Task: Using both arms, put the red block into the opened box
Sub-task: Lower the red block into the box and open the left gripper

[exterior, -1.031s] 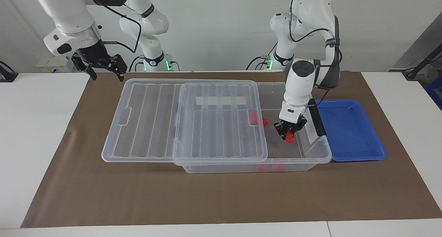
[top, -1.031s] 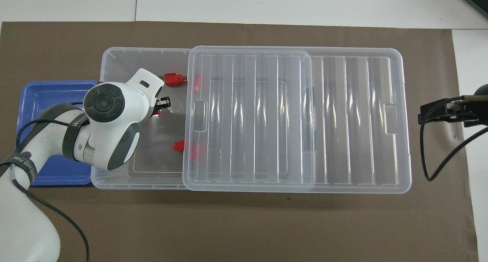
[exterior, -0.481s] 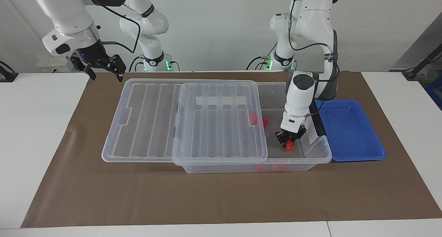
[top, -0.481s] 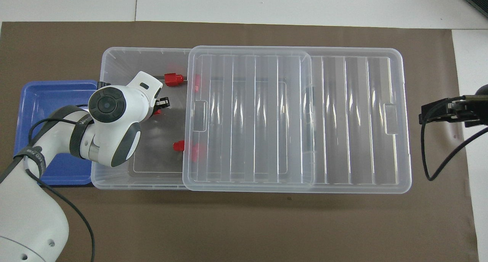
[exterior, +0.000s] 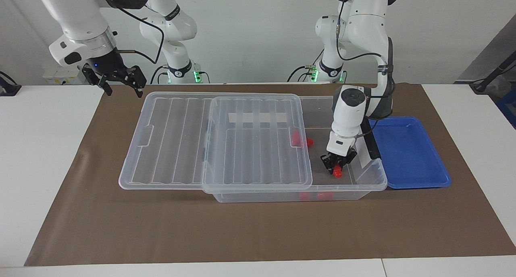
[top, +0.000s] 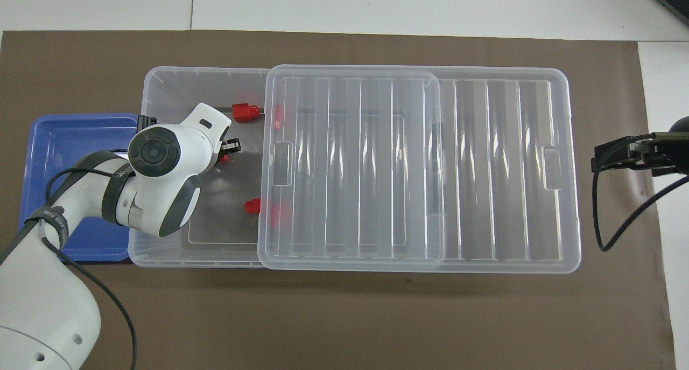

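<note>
Placement step, right at the release point. The left end effector [exterior: 338, 164] is down inside the uncovered end of the box [exterior: 365, 186], right of centre in the facing view, with the red block [exterior: 337, 171] pinched at its tips. The fingers are pressed in on the block, which sits low, close to the box floor; whether it touches the floor I cannot tell. In the overhead view the arm's white wrist covers most of this, and only a sliver of red shows at the left end effector [top: 225, 153].

Two more red blocks [exterior: 301, 140] already lie in the box, one partly under the edge of the slid-aside lid [exterior: 258, 142], another showing through the lower wall.

Next call, as I read it: spread the fingers, let the block settle, then lift straight up clear of the box wall and the lid edge.

The right end effector [exterior: 121, 78] waits in the upper left of the facing view, over the brown mat off the lid's corner, its fingers spread and holding nothing.
</note>
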Action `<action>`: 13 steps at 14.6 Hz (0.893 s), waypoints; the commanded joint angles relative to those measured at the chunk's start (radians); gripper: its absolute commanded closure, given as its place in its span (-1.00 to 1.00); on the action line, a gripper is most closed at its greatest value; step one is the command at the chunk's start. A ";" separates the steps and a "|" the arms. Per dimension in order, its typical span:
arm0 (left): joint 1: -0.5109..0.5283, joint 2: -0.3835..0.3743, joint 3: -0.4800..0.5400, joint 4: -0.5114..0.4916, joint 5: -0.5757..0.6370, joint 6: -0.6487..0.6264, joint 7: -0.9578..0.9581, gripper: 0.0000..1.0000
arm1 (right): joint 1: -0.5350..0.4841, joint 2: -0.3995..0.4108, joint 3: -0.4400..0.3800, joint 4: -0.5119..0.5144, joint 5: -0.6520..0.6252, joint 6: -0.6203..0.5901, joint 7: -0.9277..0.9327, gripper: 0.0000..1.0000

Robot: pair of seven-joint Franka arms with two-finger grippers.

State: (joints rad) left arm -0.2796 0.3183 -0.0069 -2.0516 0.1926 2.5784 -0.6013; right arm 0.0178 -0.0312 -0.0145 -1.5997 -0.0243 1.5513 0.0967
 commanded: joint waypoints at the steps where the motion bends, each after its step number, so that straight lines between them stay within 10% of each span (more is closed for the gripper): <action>1: 0.007 0.005 0.002 -0.025 0.031 0.039 -0.023 1.00 | -0.009 -0.010 -0.001 -0.045 0.011 0.061 0.018 -0.54; 4: 0.008 0.005 0.002 -0.024 0.033 0.037 -0.018 -0.77 | -0.009 -0.007 -0.001 -0.065 0.012 0.102 0.020 0.12; 8: 0.019 0.005 0.002 -0.016 0.033 0.022 -0.015 -1.00 | -0.041 -0.003 -0.001 -0.141 0.012 0.222 0.017 1.00; 13: -0.003 -0.011 0.001 0.036 0.033 -0.105 -0.024 -1.00 | -0.076 0.039 -0.002 -0.190 0.011 0.364 0.018 1.00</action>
State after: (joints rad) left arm -0.2706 0.3211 -0.0086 -2.0421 0.1960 2.5410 -0.6013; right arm -0.0373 -0.0072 -0.0203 -1.7735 -0.0241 1.8733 0.0971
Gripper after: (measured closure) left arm 0.000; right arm 0.991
